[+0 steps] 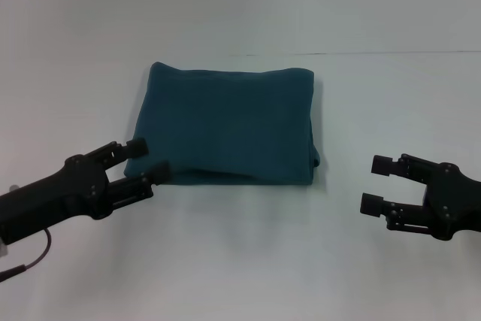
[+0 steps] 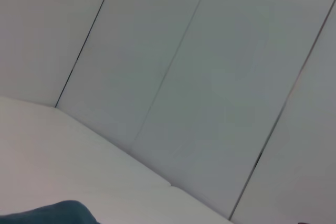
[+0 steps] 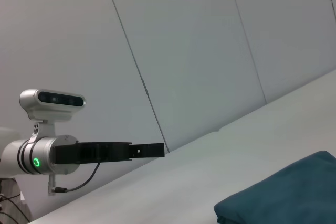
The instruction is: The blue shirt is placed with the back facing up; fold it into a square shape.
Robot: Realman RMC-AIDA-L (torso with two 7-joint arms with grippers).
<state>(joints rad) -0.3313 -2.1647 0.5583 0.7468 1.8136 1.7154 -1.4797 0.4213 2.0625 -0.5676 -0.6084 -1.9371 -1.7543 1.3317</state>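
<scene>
**Folded shirt between two open grippers**

The pale panelled wall (image 2: 220, 77) rises behind the white table (image 1: 240, 261), its dark seams showing in both wrist views. The dark teal-blue soft fabric shirt (image 1: 225, 122) lies folded into a near-square at the table's middle; no lettering shows. The black left gripper (image 1: 144, 162) sits at the shirt's near left corner, fingers spread, one fingertip overlapping the hem; whether it touches is unclear. The black right gripper (image 1: 376, 183) hangs well right of the shirt, open and empty.
</scene>
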